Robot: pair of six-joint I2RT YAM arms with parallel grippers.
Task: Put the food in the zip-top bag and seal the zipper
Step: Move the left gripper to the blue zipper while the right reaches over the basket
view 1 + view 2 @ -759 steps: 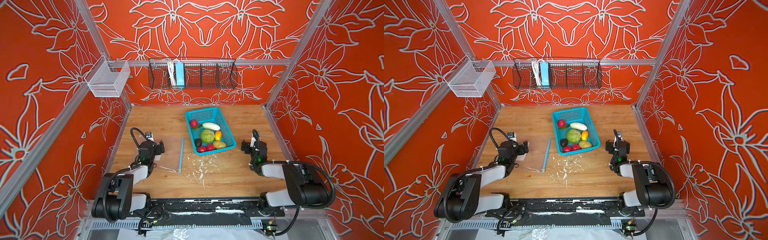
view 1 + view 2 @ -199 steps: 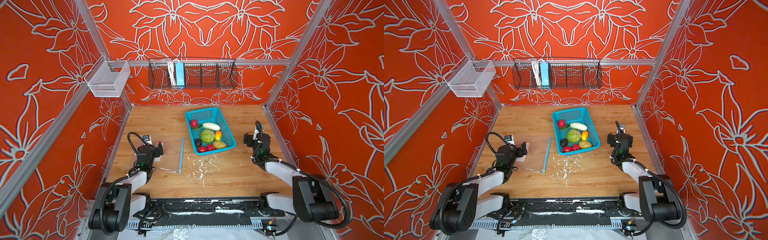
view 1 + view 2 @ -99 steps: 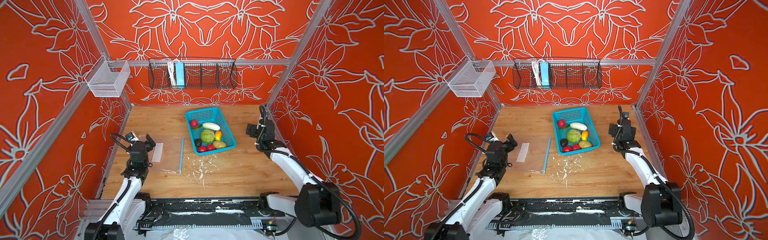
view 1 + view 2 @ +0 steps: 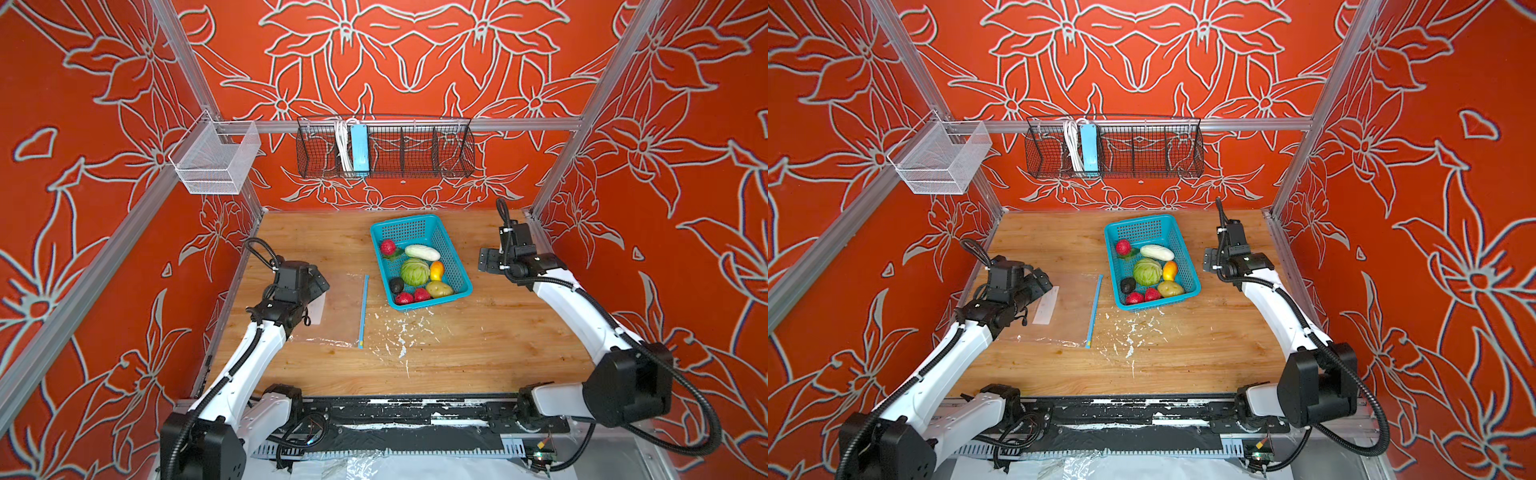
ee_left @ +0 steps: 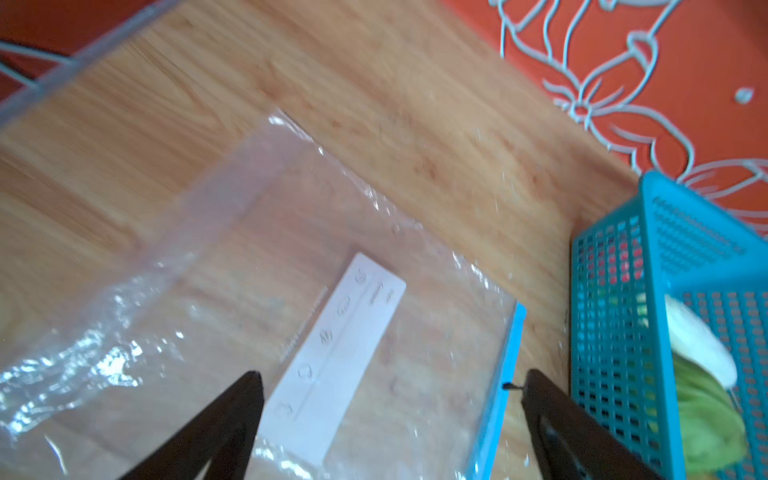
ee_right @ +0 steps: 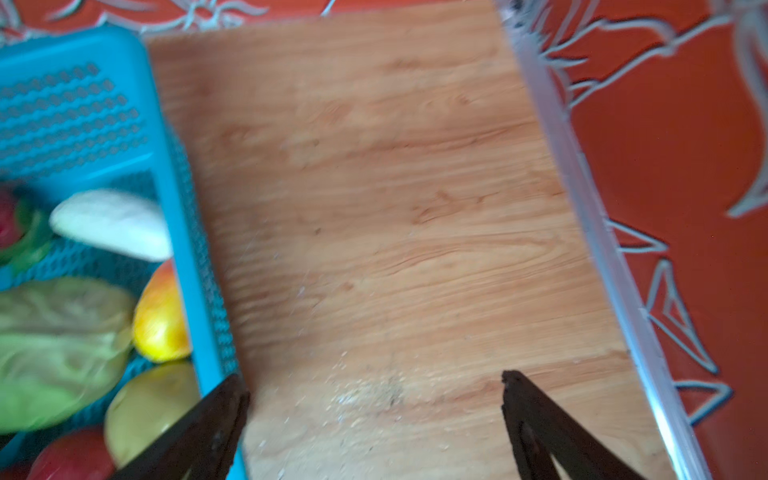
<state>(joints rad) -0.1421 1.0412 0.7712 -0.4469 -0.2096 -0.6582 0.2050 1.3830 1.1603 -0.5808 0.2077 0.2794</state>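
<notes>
Zip-top bag (image 4: 345,320) lies flat on tabletop (image 4: 478,353), just left of teal basket (image 4: 409,230), not touching it. Zipper (image 4: 363,307) runs along bag edge facing basket, with yellowish slider tab (image 4: 360,344) at end nearest robot base.

Food all in basket: cabbage (image 4: 414,272), cucumber (image 4: 422,252), mango (image 4: 436,271), potato (image 4: 439,289), avocado (image 4: 396,285), strawberries (image 4: 405,298), radish (image 4: 387,247).

Left gripper (image 5: 392,376) spread wide, holding nothing, above bag's white label (image 5: 345,353); contact cannot be told. Right gripper (image 6: 372,378) spread wide, holding nothing, over bare tabletop just right of basket.
</notes>
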